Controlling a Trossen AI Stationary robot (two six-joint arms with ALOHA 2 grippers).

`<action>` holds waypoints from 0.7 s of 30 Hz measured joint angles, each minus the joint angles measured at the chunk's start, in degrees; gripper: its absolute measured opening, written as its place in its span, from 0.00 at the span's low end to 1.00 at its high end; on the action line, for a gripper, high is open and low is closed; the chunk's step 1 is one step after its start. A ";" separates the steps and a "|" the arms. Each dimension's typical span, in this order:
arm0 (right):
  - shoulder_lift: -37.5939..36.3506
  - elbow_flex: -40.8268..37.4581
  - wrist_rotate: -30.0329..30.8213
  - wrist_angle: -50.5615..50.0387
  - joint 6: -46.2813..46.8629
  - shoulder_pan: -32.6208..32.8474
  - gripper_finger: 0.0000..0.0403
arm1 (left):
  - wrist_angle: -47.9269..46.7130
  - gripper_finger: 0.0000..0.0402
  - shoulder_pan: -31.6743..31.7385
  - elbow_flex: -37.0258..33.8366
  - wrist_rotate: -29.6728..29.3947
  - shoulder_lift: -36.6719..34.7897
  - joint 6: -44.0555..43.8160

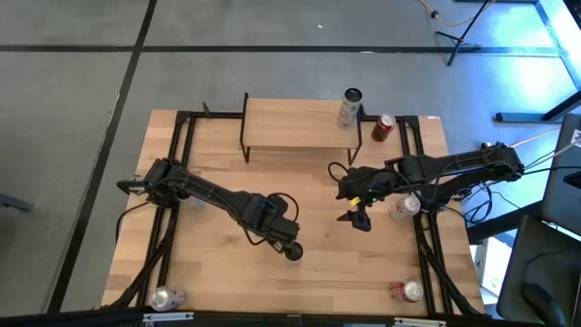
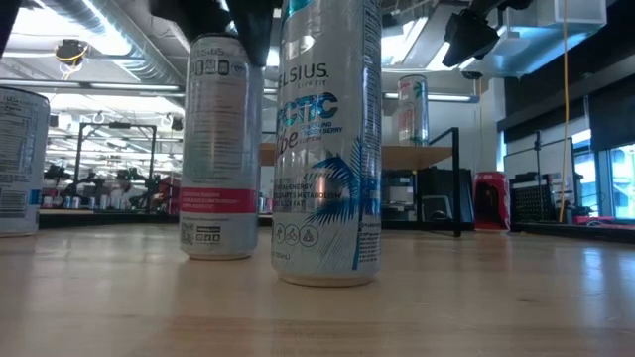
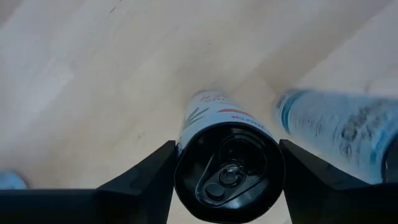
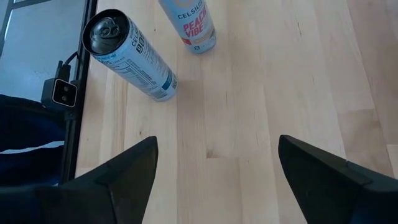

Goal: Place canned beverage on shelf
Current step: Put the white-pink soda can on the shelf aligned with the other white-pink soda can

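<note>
A slim can with a black top and a pink band (image 3: 227,168) (image 2: 218,149) stands upright on the wooden table, near the middle front. My left gripper (image 1: 292,250) (image 3: 227,155) points straight down over it, shut on it. A blue-printed Celsius can (image 2: 327,139) (image 3: 342,134) stands close beside it. The shelf (image 1: 300,127) (image 2: 417,154) stands at the table's far side on thin black legs, with one can (image 1: 349,107) upright on its top. My right gripper (image 1: 357,218) (image 4: 217,149) hangs open above bare table, right of centre. My left gripper has the pink-band can between its two fingers, one on each opposite side of the wall just under the black top rim (image 3: 179,155). The fingers (image 3: 155,171) come from above, pointing down. The can stands upright with its base (image 2: 218,253) on the table.
A red can (image 1: 383,127) stands on the table beside the shelf's right end. More cans stand by the right arm (image 1: 404,207) and at the near corners (image 1: 168,297) (image 1: 408,291). Two cans (image 4: 130,56) (image 4: 189,25) stand ahead of my right gripper.
</note>
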 joint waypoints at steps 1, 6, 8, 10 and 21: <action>0.00 0.00 0.00 0.01 0.00 0.00 0.79 | -0.01 0.52 0.19 0.00 0.03 -0.06 3.49; 0.00 0.00 -0.01 0.06 0.07 0.00 0.79 | -2.82 0.52 1.57 1.06 1.51 -0.51 24.54; 0.00 0.00 0.00 0.06 0.09 0.00 0.79 | -4.42 0.52 2.37 2.47 2.33 -0.67 33.14; 0.00 0.00 0.00 0.07 0.10 0.00 0.79 | -5.38 0.52 3.06 3.41 2.19 -0.84 41.14; 0.00 0.00 0.45 0.15 4.97 0.00 0.79 | -0.60 0.53 7.30 3.48 3.92 -0.47 79.95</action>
